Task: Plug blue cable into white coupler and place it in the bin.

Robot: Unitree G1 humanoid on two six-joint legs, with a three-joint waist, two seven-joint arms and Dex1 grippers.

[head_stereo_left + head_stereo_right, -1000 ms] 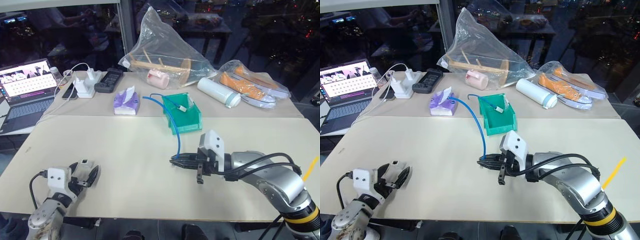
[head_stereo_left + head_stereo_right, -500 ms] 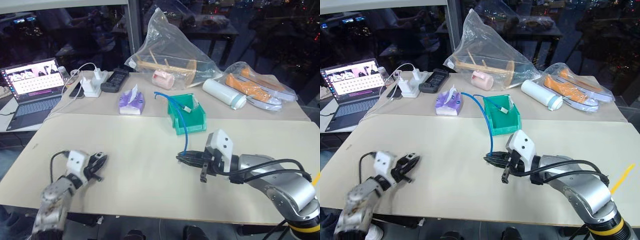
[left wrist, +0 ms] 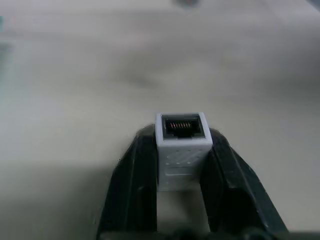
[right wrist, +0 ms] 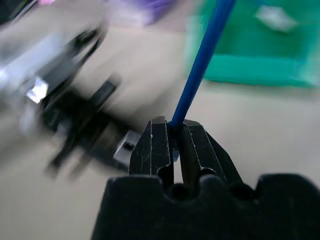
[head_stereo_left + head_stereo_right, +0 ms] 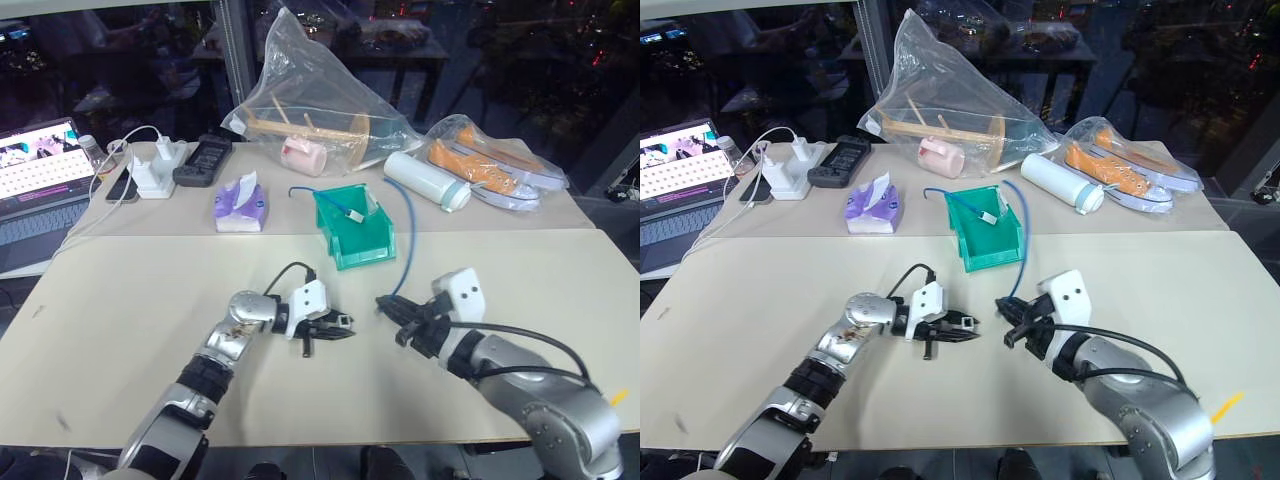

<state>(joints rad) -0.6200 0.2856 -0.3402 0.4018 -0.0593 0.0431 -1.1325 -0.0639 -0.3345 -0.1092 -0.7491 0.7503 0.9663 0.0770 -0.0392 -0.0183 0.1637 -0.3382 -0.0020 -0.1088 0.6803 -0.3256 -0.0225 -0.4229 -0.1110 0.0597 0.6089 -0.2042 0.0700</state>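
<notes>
My left gripper (image 3: 181, 137) is shut on the white coupler (image 3: 181, 145), whose dark socket faces the wrist camera. It hovers over the middle of the table (image 5: 130, 300), pointing right toward my right gripper (image 5: 386, 304). That gripper is shut on the blue cable (image 5: 411, 232) near one end. In the right wrist view the cable (image 4: 200, 65) rises from between the shut fingers, with the coupler a short way beyond them. The cable arcs up and back past the right side of the teal bin (image 5: 355, 245), where another cable's clear plug (image 5: 355, 213) lies. A small gap separates the two grippers.
Behind the bin lie a purple tissue pack (image 5: 238, 205), a white bottle (image 5: 425, 180), bagged orange shoes (image 5: 490, 165) and a large clear bag (image 5: 310, 100). A laptop (image 5: 35, 165), a white power adapter (image 5: 152, 178) and a black remote (image 5: 200, 158) sit at the back left.
My left arm swung from the front left edge to the table's middle, its fingers closing on the coupler. The right gripper turned and shifted slightly right with the cable. The camera view shifted.
</notes>
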